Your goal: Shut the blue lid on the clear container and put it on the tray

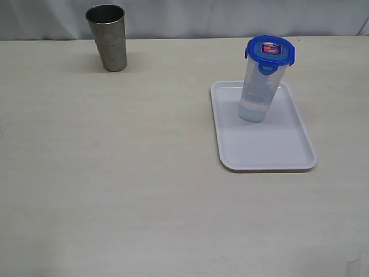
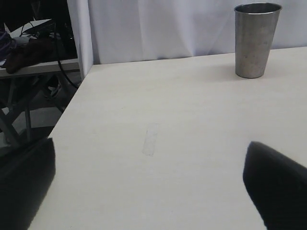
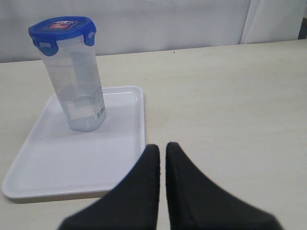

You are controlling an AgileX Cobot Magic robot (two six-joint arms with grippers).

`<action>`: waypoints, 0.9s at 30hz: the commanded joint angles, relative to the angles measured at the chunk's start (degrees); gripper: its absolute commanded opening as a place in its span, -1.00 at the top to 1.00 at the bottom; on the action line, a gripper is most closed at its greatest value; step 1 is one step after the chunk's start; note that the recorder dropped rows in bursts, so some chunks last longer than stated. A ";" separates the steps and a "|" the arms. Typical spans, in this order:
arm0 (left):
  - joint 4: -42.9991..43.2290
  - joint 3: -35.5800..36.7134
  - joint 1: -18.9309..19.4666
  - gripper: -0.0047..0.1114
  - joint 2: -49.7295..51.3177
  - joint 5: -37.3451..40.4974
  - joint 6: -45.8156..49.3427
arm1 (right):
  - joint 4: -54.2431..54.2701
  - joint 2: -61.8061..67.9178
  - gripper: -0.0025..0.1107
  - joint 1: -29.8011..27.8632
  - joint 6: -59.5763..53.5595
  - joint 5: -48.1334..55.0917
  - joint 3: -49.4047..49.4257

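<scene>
Clear container (image 1: 258,92), lidded, stands on tray (image 1: 271,147); left gripper (image 2: 149,143) released, right gripper (image 3: 162,146) clenched.

A clear container (image 1: 257,92) stands upright on the far part of a white tray (image 1: 277,150). A blue lid (image 1: 270,51) with a red-and-white label sits on its mouth.

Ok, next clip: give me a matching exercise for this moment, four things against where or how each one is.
Things:
1. blue lid
2. clear container
3. steel cup
4. right hand

States:
A. standing upright on the tray
B. shut, holding nothing
C. on the table, well away from the tray
D. seated on the container's mouth

Pairs: 1-D, 2-A, 3-C, 4-B
</scene>
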 commanded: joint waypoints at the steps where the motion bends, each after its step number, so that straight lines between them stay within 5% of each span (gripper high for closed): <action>1: -0.20 0.11 0.06 -0.89 -0.14 -1.21 0.07 | -0.02 -0.26 0.87 -0.21 -0.41 -0.22 0.09; 27: -4.86 0.11 0.06 -0.89 -0.14 -1.17 0.48 | -0.02 -0.26 0.87 -0.21 -0.41 -0.22 0.09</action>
